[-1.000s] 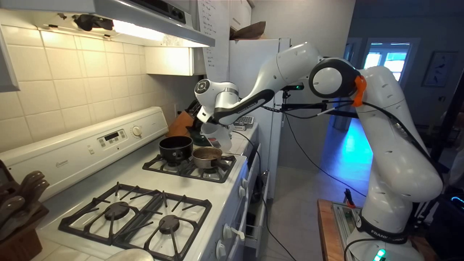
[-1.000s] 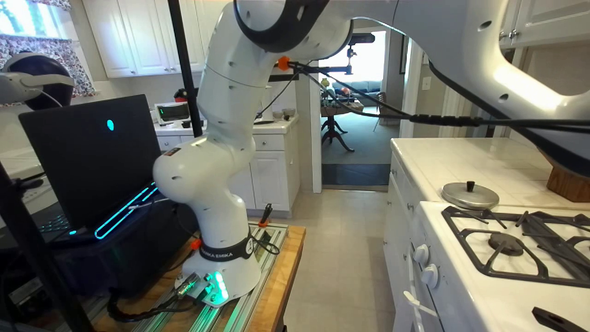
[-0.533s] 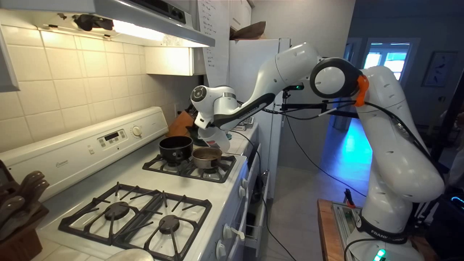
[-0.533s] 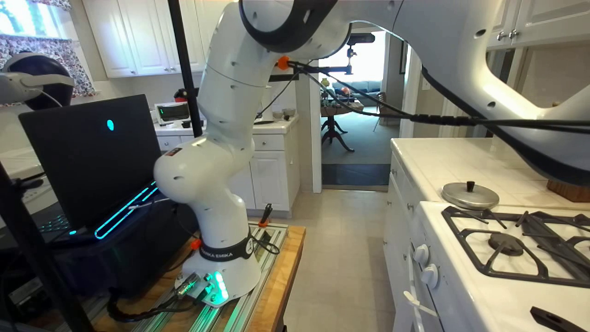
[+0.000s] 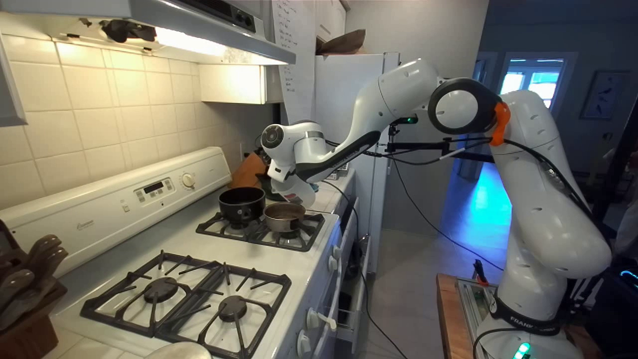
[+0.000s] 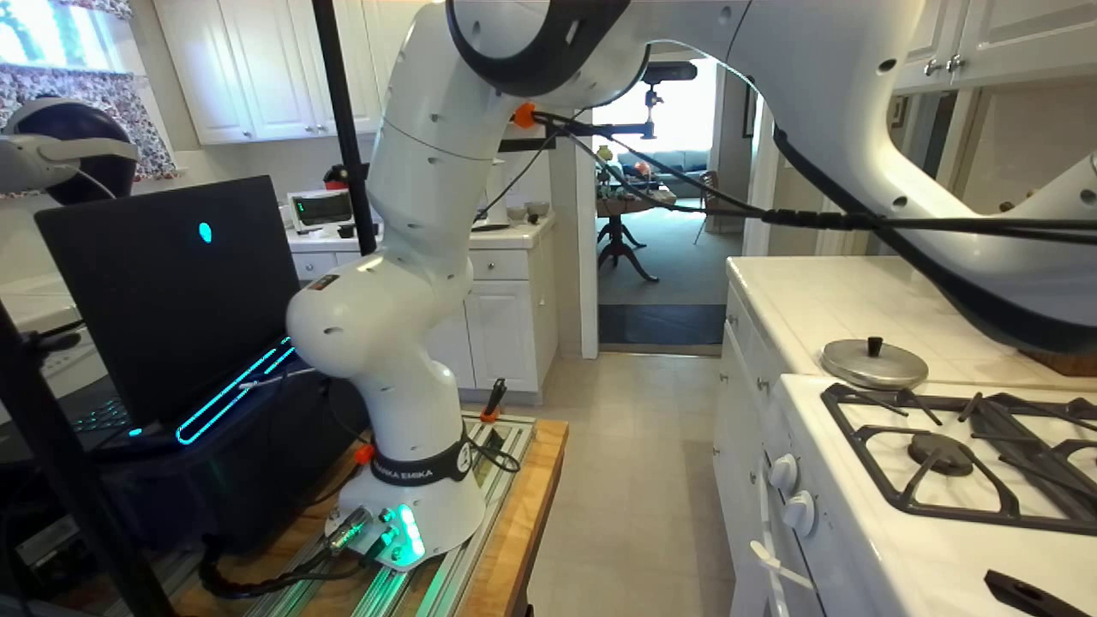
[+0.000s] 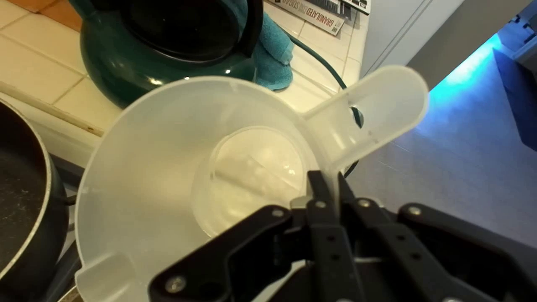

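Note:
My gripper [image 7: 328, 178] is shut on the wall of a translucent plastic cup [image 7: 138, 167], pinching it beside its flat handle [image 7: 390, 100]. Looking down into the cup, I see a pale round bottom; whether it holds anything, I cannot tell. In an exterior view the cup [image 5: 300, 193] hangs tilted just above and behind the small metal pot [image 5: 285, 220], overlapping its rim from this angle. The larger black pot [image 5: 242, 203] stands left of that one on the same burner grate. The arm hides my fingers in that exterior view, and elsewhere the gripper is out of frame.
A green kettle [image 7: 126, 71] and a teal towel [image 7: 275, 63] sit close behind the cup. The range hood [image 5: 214, 35] overhangs the stove [image 5: 209, 244]. A knife block [image 5: 30, 299] stands at the near left. Below the counter a drawer [image 5: 354, 309] hangs open, with a cable nearby.
The arm's wrist has come down and slightly left in an exterior view. With it, the held cup has tilted a little. The pots have stayed put.

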`<state>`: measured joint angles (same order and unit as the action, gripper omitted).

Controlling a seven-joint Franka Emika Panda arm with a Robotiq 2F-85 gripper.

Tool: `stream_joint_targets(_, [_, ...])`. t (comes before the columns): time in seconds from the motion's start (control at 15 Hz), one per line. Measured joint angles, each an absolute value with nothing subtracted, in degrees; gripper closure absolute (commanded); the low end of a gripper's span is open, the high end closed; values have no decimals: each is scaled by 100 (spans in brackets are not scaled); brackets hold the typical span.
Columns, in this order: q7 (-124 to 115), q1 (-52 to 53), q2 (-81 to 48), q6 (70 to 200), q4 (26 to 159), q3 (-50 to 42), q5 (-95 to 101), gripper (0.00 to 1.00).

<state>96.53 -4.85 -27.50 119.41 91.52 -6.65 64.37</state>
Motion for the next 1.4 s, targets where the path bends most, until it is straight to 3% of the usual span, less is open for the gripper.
stream_joint_targets(1.4, [9902,-409,-2311,11941,9772,-421,7180,99])
